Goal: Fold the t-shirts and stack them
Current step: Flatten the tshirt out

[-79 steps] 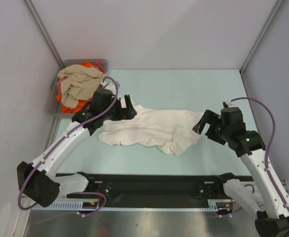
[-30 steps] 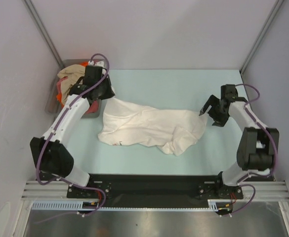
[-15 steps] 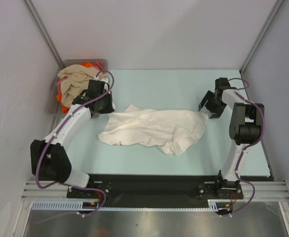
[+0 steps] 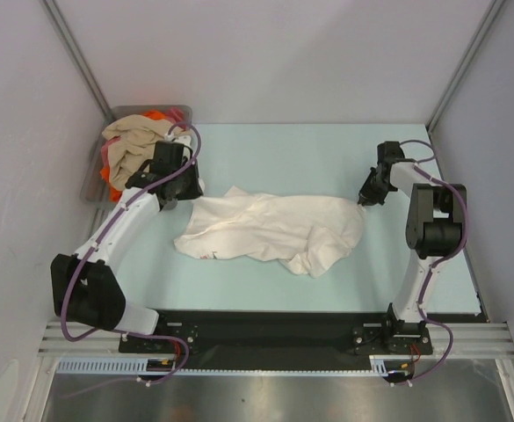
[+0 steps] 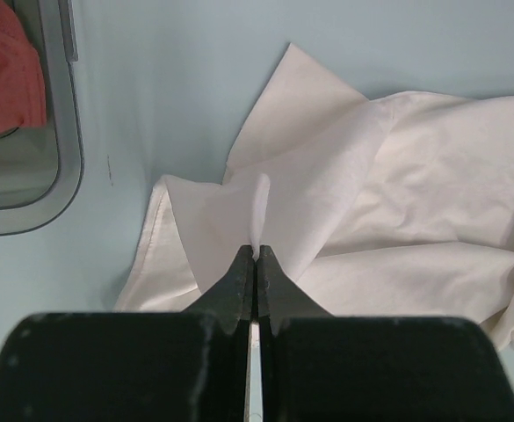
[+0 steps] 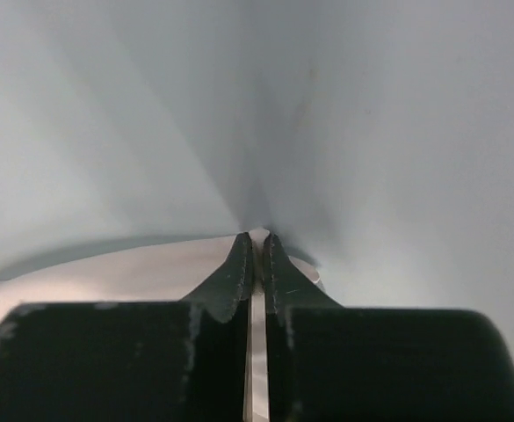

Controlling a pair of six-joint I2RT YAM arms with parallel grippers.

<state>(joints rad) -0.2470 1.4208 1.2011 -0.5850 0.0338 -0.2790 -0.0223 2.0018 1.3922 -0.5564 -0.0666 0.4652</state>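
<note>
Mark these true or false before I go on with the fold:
1. The left gripper is shut on a pinch of the white t-shirt. True.
2. The white t-shirt is folded into a neat rectangle. False: it lies crumpled and spread out on the table.
3. The beige t-shirt lies on top of the pile in the grey tray. True.
4. The right gripper hangs wide open above the tray. False: it is shut, at the white t-shirt's right edge, on the far side of the table from the tray.
</note>
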